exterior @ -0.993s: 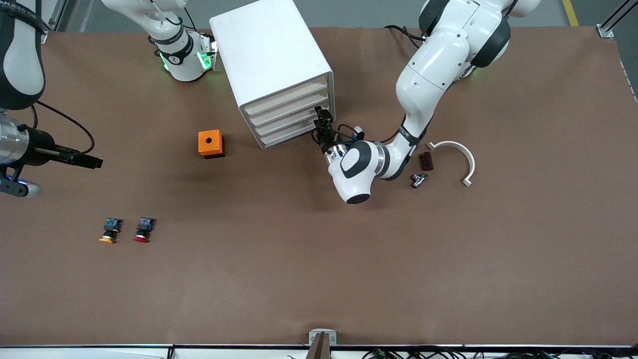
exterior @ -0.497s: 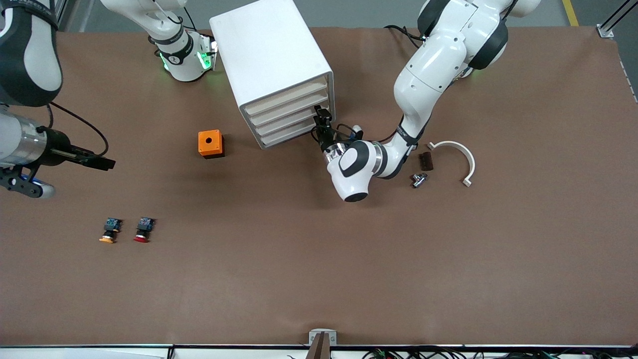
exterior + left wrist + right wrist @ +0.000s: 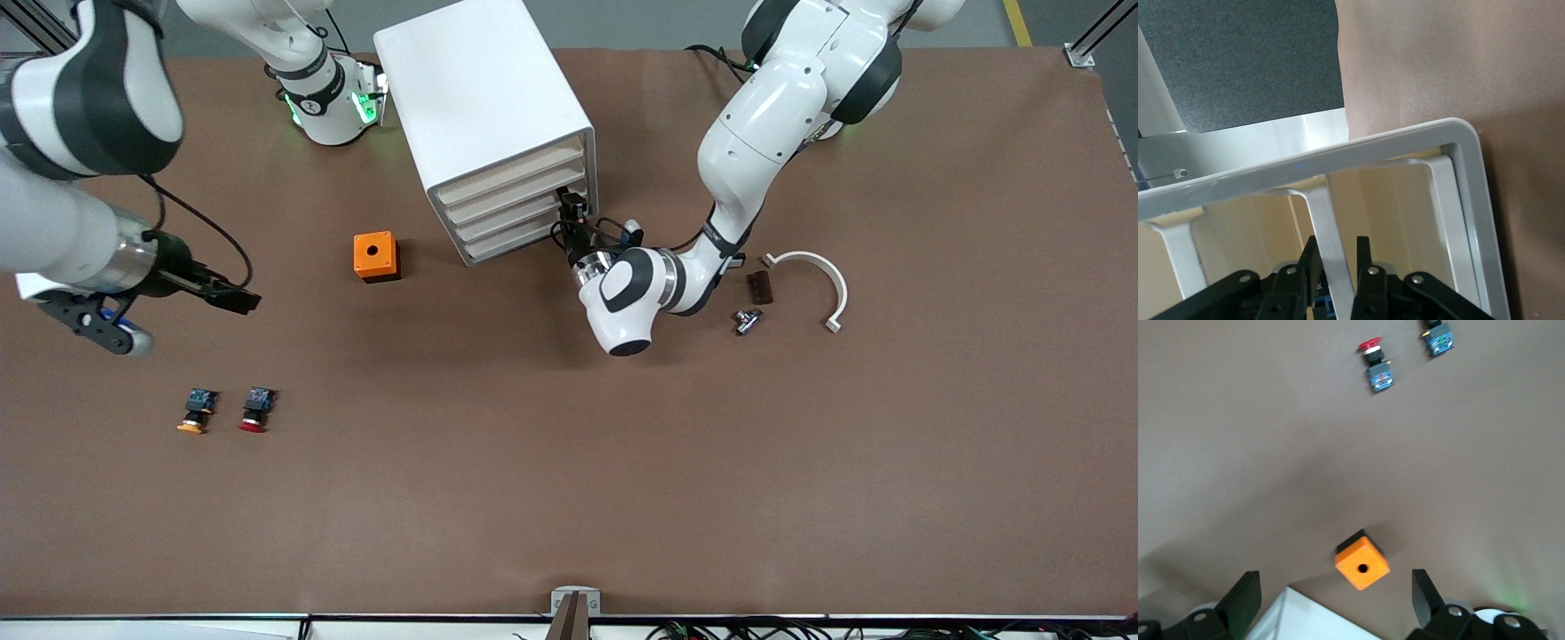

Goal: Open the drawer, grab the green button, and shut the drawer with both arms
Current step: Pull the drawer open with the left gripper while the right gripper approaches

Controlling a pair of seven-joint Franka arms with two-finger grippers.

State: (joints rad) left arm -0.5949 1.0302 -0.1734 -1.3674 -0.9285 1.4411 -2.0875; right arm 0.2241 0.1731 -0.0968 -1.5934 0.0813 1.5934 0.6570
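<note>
Cream-fronted, the shut lowest drawer (image 3: pixel 520 238) has the left gripper (image 3: pixel 570 210) narrowly straddling its front edge, so it may slip pulling; right gripper (image 3: pixel 238 300), wide open, hovers empty; green button unseen.

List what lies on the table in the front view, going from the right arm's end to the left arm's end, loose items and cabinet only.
Orange-capped button → red-capped button → orange box → white cabinet → dark brown block, with a small metal part nearer the camera → white curved bracket.

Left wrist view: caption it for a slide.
Left tool astride a cream drawer front of the white cabinet.
</note>
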